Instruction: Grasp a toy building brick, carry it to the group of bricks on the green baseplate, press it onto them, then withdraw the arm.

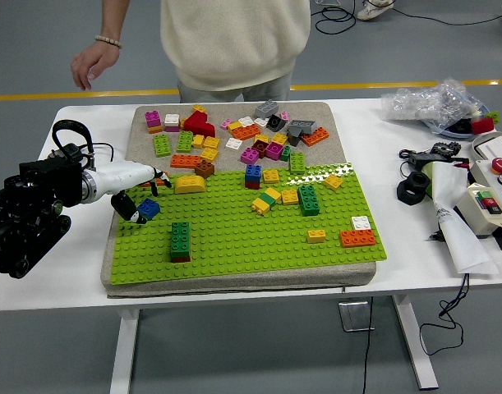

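**A:** Start at the left robot hand [138,199]. What is it doing?

**B:** It reaches in from nine o'clock over the left edge of the green baseplate [234,246], with its dark fingers [129,208] open about the blue brick [149,208]. I judge that it does not hold that brick yet; the brick still sits on the plate. The right arm is out of view.

**A:** And outward from there?

**B:** At two o'clock of the robot hand, close by, lies a yellow arched brick [190,183]. Toward four o'clock stands the green stack [180,241]. The central group of bricks [279,190], the likely target, lies farther off at three o'clock.

**A:** What might go wrong?

**B:** The grip may turn out shallow and to one side, so the brick could twist or drop in the carry. If it arrives skewed to the studs, pressing will not seat it. A low pass might also knock the yellow arch.

**A:** Counts?

**B:** One blue brick between the open fingers, one green stack, one yellow arch. On the right of the plate: one white brick [361,222], one orange [357,238], one small yellow [316,235]. The loose pile [234,131] on the grey mat at twelve o'clock is too crowded to count surely. A person stands beyond the counter [70,279], one hand [88,64] hanging clear of it.
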Robot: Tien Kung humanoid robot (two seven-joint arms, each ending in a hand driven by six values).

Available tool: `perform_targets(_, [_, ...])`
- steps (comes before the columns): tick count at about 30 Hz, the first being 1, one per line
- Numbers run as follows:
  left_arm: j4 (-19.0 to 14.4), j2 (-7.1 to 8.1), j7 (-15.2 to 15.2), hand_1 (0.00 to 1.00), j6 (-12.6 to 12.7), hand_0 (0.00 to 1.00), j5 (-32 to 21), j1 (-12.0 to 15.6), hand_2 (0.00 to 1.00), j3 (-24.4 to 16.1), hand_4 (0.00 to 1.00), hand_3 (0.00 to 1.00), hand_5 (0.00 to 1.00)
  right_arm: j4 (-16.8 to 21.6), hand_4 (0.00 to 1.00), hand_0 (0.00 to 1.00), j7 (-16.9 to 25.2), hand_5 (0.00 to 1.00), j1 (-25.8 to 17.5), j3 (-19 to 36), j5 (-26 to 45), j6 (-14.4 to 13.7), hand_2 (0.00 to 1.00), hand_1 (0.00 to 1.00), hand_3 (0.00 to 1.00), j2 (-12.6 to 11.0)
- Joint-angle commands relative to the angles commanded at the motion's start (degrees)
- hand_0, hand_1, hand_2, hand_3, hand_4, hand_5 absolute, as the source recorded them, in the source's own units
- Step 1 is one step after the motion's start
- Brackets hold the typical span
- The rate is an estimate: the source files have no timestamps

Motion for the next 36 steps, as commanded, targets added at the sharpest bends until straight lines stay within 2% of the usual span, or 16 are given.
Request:
perform_targets(19, [0.55, 0.65, -1.12, 0.82, 3.91, 0.877, -1.91, -0.63, 0.619, 5.22, 0.865, 0.783, 0.024, 0.0, 0.998, 0.771, -0.02, 0.768, 0.27, -0.16, 0.31, 0.02, 0.741, 0.69, 0.764, 0.06])
perform_targets(20, [0.57, 0.6, -1.15, 0.815, 4.2, 0.871, -2.01, -0.6, 0.606, 5.37, 0.825, 0.763, 0.002, 0.0, 0.998, 0.771, -0.03, 0.768, 0.29, -0.19, 0.33, 0.02, 0.741, 0.69, 0.764, 0.07])
perform_targets(25, [0.77, 0.54, -1.3, 0.815, 5.27, 0.871, -2.32, -0.53, 0.606, 5.96, 0.825, 0.763, 0.002, 0.0, 0.998, 0.771, -0.04, 0.768, 0.32, -0.24, 0.29, 0.05, 0.741, 0.69, 0.764, 0.15])
perform_targets(26, [0.78, 0.53, -1.3, 0.809, 5.32, 0.863, -2.34, -0.52, 0.589, 5.97, 0.789, 0.735, 0.002, 0.0, 0.998, 0.771, -0.04, 0.768, 0.32, -0.24, 0.28, 0.05, 0.741, 0.69, 0.764, 0.15])
perform_targets(30, [1.16, 0.59, -1.47, 0.809, 6.17, 0.863, -2.66, -0.27, 0.589, 6.44, 0.789, 0.735, 0.002, 0.0, 0.998, 0.771, -0.03, 0.768, 0.31, -0.26, 0.12, 0.09, 0.741, 0.69, 0.764, 0.2])
perform_targets(31, [1.22, 0.6, -1.49, 0.804, 6.27, 0.857, -2.71, -0.21, 0.582, 6.51, 0.755, 0.69, 0.002, 0.0, 0.998, 0.771, -0.03, 0.768, 0.31, -0.26, 0.11, 0.09, 0.741, 0.69, 0.764, 0.2])
perform_targets(36, [1.73, 0.71, -1.52, 0.804, 6.55, 0.857, -2.75, -0.05, 0.582, 7.15, 0.755, 0.69, 0.002, 0.0, 0.998, 0.771, -0.05, 0.768, 0.24, -0.3, 0.01, 0.13, 0.741, 0.69, 0.764, 0.26])
